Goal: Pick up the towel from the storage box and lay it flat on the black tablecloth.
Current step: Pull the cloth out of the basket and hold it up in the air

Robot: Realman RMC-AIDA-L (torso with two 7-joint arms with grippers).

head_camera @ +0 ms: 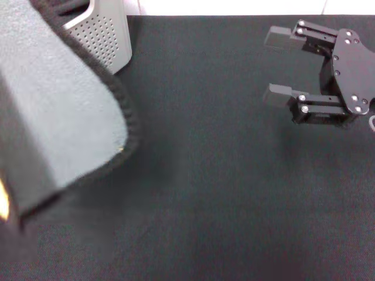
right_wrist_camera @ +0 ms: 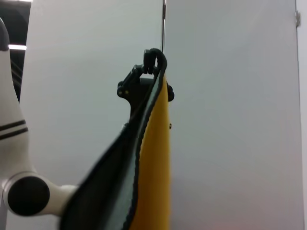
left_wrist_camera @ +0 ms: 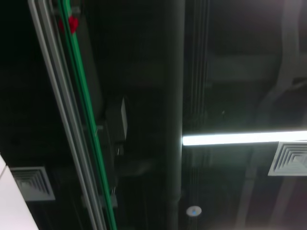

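One towel [head_camera: 58, 117] is up in the air, hanging at about nine o'clock in the head view, grey face toward us, dark hem curling down. From the right wrist view the left gripper [right_wrist_camera: 144, 79] pinches its top edge, yellow face showing. The job now, I'd say, is to carry it toward centre, lower until the bottom hem touches, then drag sideways so it unrolls flat instead of bunching. The right gripper [head_camera: 280, 67] is moving at two o'clock, jaws wide, holding nothing, and could catch a free corner. Black tablecloth [head_camera: 211, 193] lies smooth and broad. Storage box [head_camera: 102, 35] sits at eleven o'clock. White wall [right_wrist_camera: 230, 115] behind.
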